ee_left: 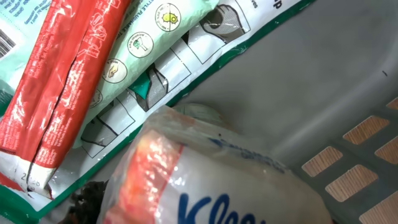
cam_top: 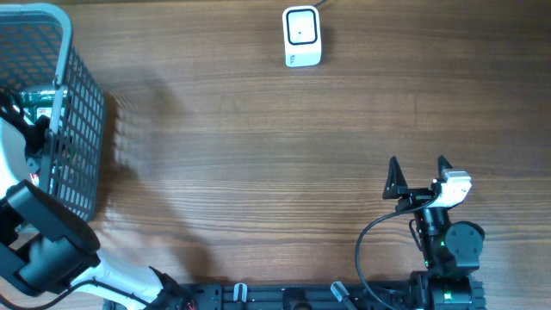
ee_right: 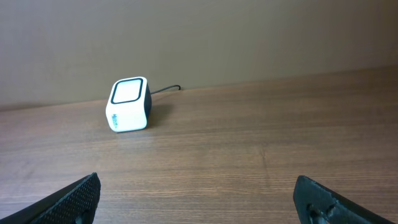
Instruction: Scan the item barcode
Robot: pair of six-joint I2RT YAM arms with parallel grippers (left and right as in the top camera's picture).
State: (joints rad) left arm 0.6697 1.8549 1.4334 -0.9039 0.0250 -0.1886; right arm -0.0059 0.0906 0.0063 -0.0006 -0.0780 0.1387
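My left arm [cam_top: 47, 241] reaches over the rim of the grey mesh basket [cam_top: 82, 112], which stands at the far left corner of the counter [cam_top: 258, 155]. My left claw is down inside the basket. None of the views shows its fingers clearly, so I cannot tell how far it is closed or whether it is grasping anything.

My left wrist camera is pressed close to the goods in there. Nearest is a tissue pack [ee_left: 211, 180] in clear wrap with blue lettering and an orange band, which fills the lower middle of that view. Behind it a pale green packet [ee_left: 168, 43] printed with round pictograms leans on a slant. A red packet [ee_left: 62, 81] lies along its left side, touching it. At the far left edge of that view there is a scrap of barcode [ee_left: 5, 43] on another pale wrapper, mostly cut off. The basket's solid grey wall rises to the right, with slots in it that show the wood beyond.

The white scanner [cam_top: 302, 36], with its dark window facing up, sits at the far edge of the counter near the middle, well apart from the basket. Its cable runs off behind it.

My right claw [cam_top: 417, 164] hangs released near the right end of the near edge. Its two black fingers are spread wide and point toward the far edge, with nothing between them but bare wood.
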